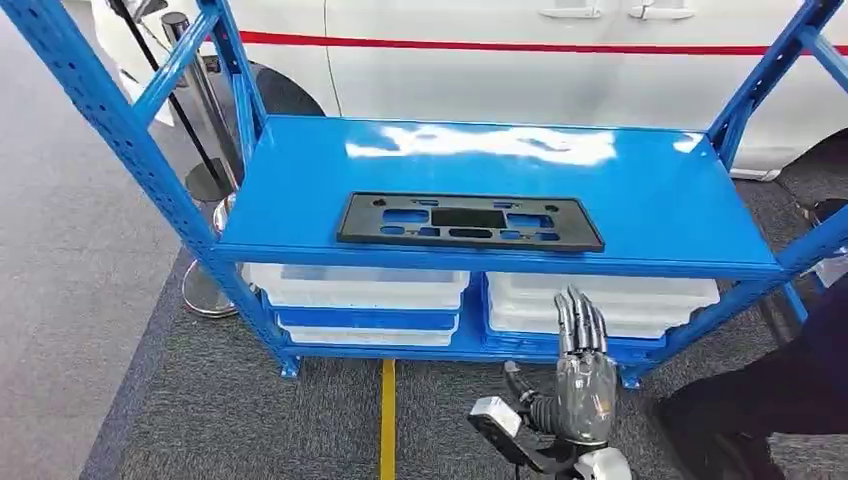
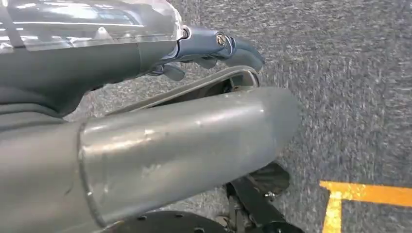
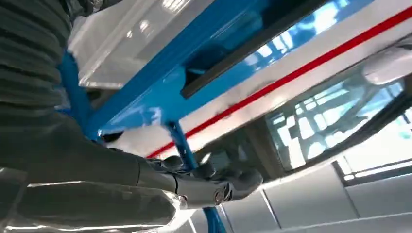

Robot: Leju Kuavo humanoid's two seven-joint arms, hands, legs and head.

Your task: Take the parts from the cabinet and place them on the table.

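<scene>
Grey carpet runs under the blue cabinet (image 1: pixel 660 200), parked before a white car. Its black perforated panel (image 1: pixel 470 221) lies flat near the shelf's front edge, easy to reach. My right hand (image 1: pixel 583 365) rises below it, fingers straight, holding nothing; my left hand (image 2: pixel 204 48) hangs low, fingers loosely curled, empty.

Bright, even indoor light; soft focus close to the wrist cameras.

White glare streaks the blue shelf (image 1: pixel 660 190) well beyond the right hand (image 1: pixel 583 372), which is sharp in the head view. Shadows under the shelf are faint. In the wrist views the left hand (image 2: pixel 145 145) and its near surfaces blur, and bright windows (image 3: pixel 335 121) past the right hand's fingers (image 3: pixel 214 187) look overexposed, perhaps with motion blur.
</scene>
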